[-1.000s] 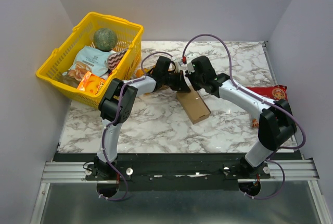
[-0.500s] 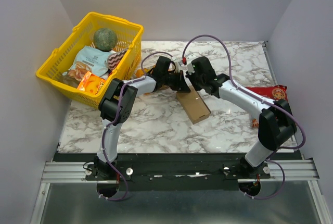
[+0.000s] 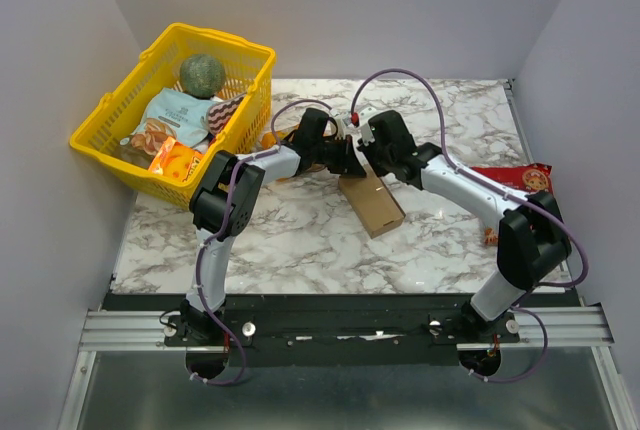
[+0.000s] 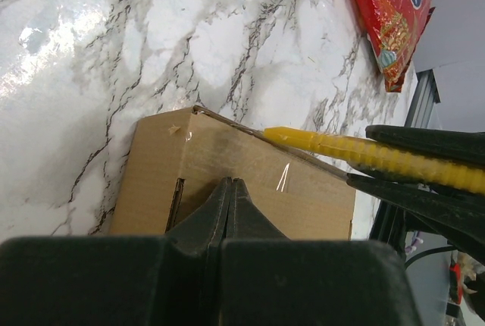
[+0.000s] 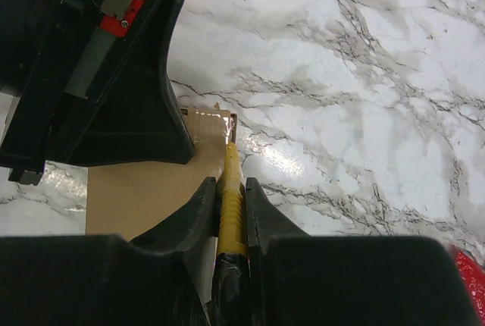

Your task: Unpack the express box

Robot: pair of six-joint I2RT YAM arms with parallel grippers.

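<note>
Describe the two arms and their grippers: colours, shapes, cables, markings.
The left arm and right arm have white links joined by black joints, and a thin purple cable loops along each. The left gripper and right gripper are black, with tapering fingers. A small red tab sits on the left gripper's body.

Table [image 3: 300,235] is showing white marble with grey-black veins. Box [image 3: 376,206] is reading plain brown. Tool [image 4: 364,153] is showing ribbed yellow. Left gripper [image 4: 229,184] and right gripper [image 5: 229,184] are looking black. Basket [image 3: 108,110] is showing yellow, bag [image 3: 515,178] red with a blue logo, cables [image 3: 400,71] purple.
</note>
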